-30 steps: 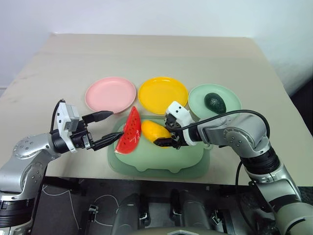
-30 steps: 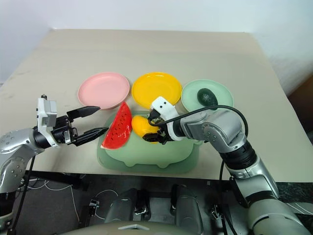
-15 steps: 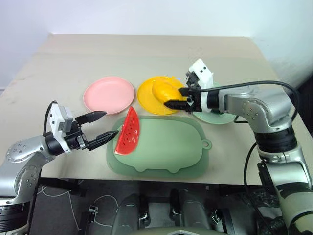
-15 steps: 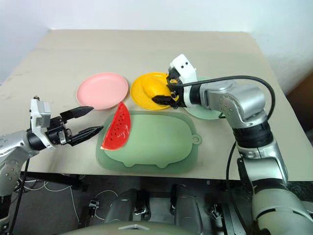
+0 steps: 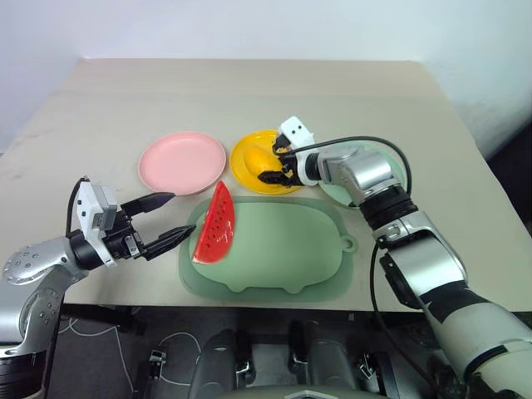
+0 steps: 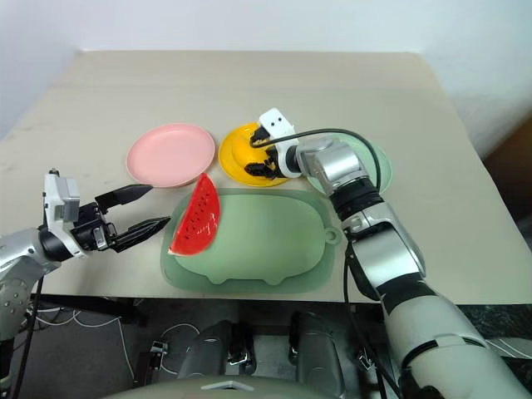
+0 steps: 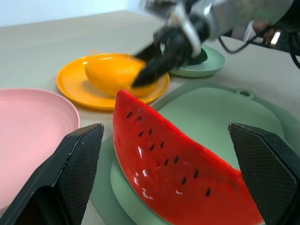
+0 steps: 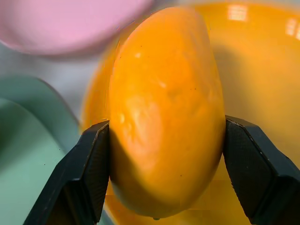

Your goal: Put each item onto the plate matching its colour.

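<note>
the right hand (image 8: 159,154) squeezes the yellow mango (image 8: 164,108) over the yellow plate (image 5: 249,170); the left hand (image 5: 166,220) is wide open, holding nothing.

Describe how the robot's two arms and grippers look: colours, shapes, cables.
Both arms are silver-grey metal with rounded joints and black bands. Each wrist carries a white boxy camera block. The left gripper and right gripper each have two black, tapered fingers with textured pads. A black cable loops along the right arm.

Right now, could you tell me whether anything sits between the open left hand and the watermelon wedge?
Nothing visible does. The left hand is open beside the watermelon wedge, which leans on the green mat, with only mat and a little table between them.
</note>
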